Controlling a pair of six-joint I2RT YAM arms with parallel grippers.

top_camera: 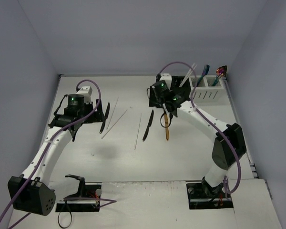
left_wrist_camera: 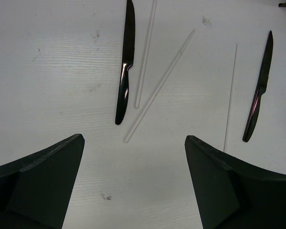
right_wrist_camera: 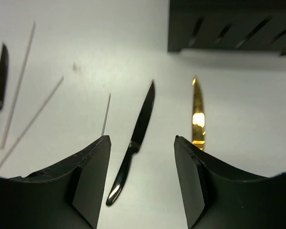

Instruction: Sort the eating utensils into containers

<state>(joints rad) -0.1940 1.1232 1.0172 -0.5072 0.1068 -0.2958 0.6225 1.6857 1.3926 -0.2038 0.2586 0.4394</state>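
Left wrist view: left gripper (left_wrist_camera: 133, 143), jaws wide and empty, above a black knife (left_wrist_camera: 125, 71) and white chopsticks (left_wrist_camera: 159, 86) lying on the table (left_wrist_camera: 62, 71). Right gripper (right_wrist_camera: 142, 138), jaws parted and empty, above a second black knife (right_wrist_camera: 140, 124) and a gold knife (right_wrist_camera: 198, 117), near the black caddy (right_wrist_camera: 229, 28).

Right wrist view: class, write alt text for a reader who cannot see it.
The open right claw hangs over a white table, with a black knife lying below its gap. A gold utensil lies to the right, thin white chopsticks to the left, and a black caddy at the top.
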